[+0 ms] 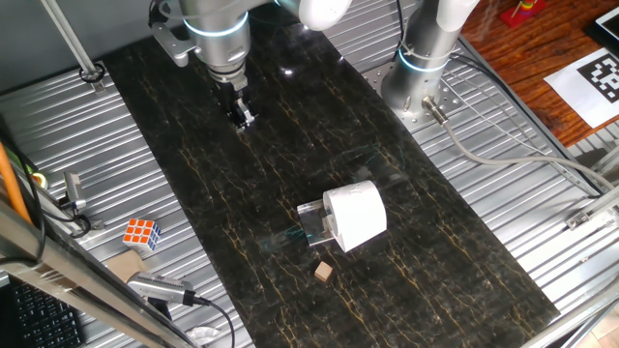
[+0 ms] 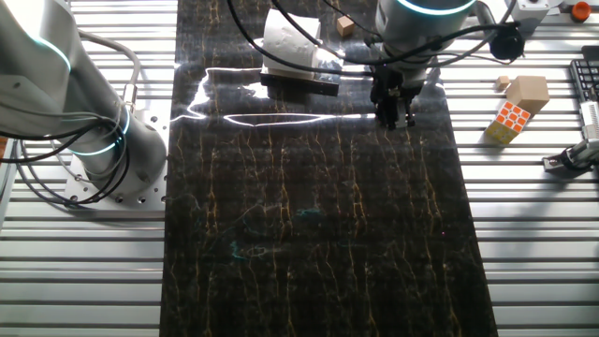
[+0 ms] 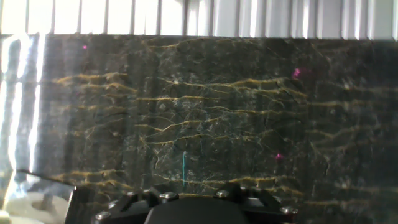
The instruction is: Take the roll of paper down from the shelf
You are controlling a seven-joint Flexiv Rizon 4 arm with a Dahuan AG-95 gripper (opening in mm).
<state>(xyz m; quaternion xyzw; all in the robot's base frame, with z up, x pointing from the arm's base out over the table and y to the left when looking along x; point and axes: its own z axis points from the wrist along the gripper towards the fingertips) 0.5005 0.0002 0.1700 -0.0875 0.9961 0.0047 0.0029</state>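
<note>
The white roll of paper (image 1: 355,215) lies on its side on the clear plastic shelf (image 1: 311,228), near the front of the dark marbled tabletop. In the other fixed view the roll (image 2: 290,41) and the shelf (image 2: 301,79) sit at the top middle. My gripper (image 1: 243,116) hangs well above the tabletop, far behind and to the left of the roll, and holds nothing. Its fingers look close together. In the other fixed view the gripper (image 2: 394,116) is to the right of the shelf. The hand view shows the gripper body, marbled surface, metal slats and, at the lower left, a white object with clear plastic.
A small tan wooden cube (image 1: 324,273) lies on the tabletop by the shelf. A Rubik's cube (image 1: 141,233) and a wooden block (image 1: 124,266) sit on the metal slats at the left. A second arm's base (image 1: 421,68) stands at the back right.
</note>
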